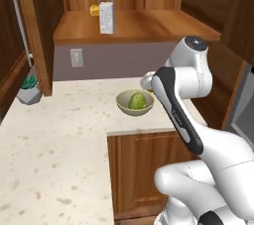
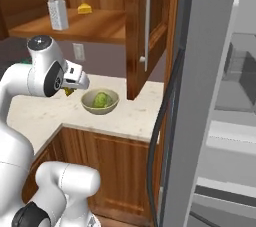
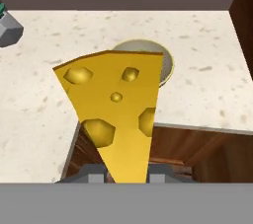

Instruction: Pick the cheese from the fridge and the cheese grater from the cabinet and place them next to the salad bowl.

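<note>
No brand, label or writing is legible on any item. At far left a grey pot with a green plant (image 1: 29, 90) sits on the speckled counter (image 1: 59, 135). The cheese grater (image 1: 105, 15) stands upright on the cabinet (image 1: 134, 26) shelf, long axis vertical, with a paler yellow wedge (image 2: 84, 8) just beside it. My gripper (image 3: 127, 174) is clamped on the cheese (image 3: 116, 114), narrow tip between my fingers, broad end pointing away over the salad bowl (image 1: 135, 102). The fridge (image 2: 220, 96) stands open at right.
</note>
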You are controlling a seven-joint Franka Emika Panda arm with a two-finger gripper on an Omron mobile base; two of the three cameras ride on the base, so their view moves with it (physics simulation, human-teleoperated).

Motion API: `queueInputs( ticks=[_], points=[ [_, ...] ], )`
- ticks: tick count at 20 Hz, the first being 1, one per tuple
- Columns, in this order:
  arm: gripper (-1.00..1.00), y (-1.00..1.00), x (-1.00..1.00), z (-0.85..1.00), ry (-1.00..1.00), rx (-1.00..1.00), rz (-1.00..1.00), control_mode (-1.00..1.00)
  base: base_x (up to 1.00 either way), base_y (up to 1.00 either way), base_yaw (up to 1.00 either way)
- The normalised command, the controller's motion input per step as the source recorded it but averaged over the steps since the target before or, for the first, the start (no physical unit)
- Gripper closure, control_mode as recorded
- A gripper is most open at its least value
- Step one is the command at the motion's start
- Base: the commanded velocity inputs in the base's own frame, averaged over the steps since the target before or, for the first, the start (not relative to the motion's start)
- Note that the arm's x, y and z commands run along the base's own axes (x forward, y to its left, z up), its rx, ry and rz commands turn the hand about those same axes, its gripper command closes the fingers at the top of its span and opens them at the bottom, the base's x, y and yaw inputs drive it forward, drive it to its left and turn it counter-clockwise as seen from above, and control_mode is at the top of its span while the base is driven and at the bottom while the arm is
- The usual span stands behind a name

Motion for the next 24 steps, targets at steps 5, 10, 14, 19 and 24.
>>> queueInputs(
  ticks=[5,10,14,19,24],
  points=[
    [1.00,0.00,0.00,0.00,0.00,0.00,0.00,1.00,0.55,0.14,0.02],
    [1.00,0.00,0.00,0.00,0.00,0.00,0.00,1.00,0.44,0.11,0.03],
    [1.00,0.00,0.00,0.00,0.00,0.00,0.00,1.00,0.46,0.11,0.02],
    [1.00,0.00,0.00,0.00,0.00,0.00,0.00,1.00,0.28,0.14,0.00],
    [1.00,0.00,0.00,0.00,0.00,0.00,0.00,1.00,0.14,0.11,0.00]
  ],
)
